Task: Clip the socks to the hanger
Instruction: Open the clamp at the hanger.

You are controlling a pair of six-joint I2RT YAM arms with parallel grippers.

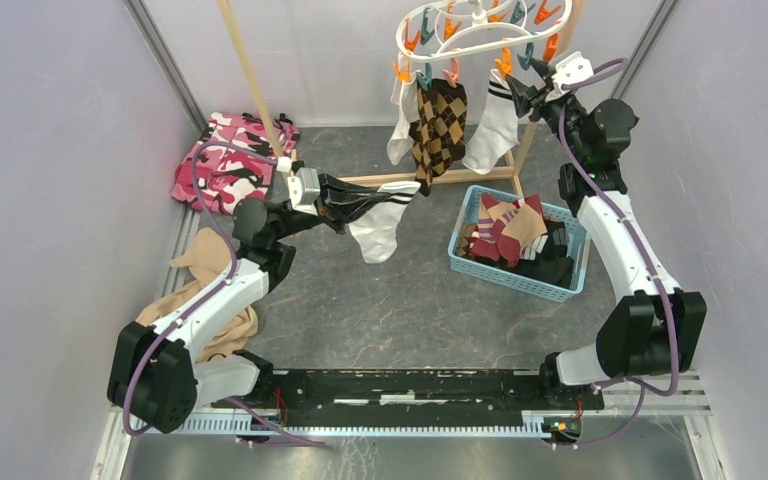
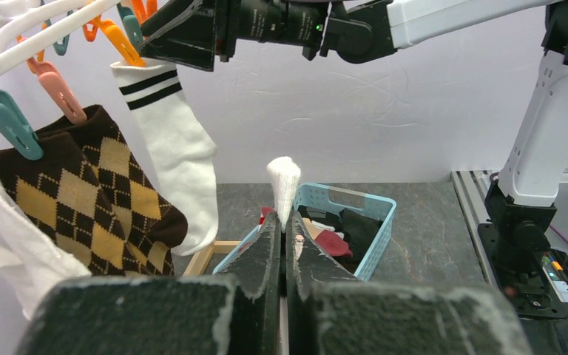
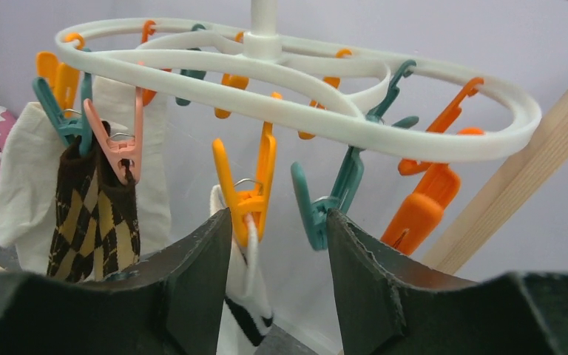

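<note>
- Partly done: three socks hang from the hanger [image 3: 429,144]: a plain white sock [image 1: 401,125], a brown diamond-pattern sock [image 1: 438,125] and a striped sock [image 1: 490,125], all held by pegs.
- Left to do: a heap of maroon and tan socks [image 1: 508,228] lies in the blue basket [image 1: 560,290] below the hanger, and a second striped sock [image 1: 378,225] is in the air, not yet clipped.
- The left gripper [image 2: 282,222] has its fingers pressed tight together, pinching that second striped sock. The white cuff sticks up past the fingertips, and the rest droops over the table, well short of the hanger.
- The right gripper [image 3: 277,237] is up at the hanger rim with its fingers spread about halfway and nothing held.
- An orange peg [image 3: 248,185], clipped to the striped sock, hangs into the gap by one finger, with a free teal peg [image 3: 333,196] beside the other. Whether either finger touches a peg is hard to tell from this angle.
- By my reading, the next step is squeezing a free peg open for the waiting sock.
</note>
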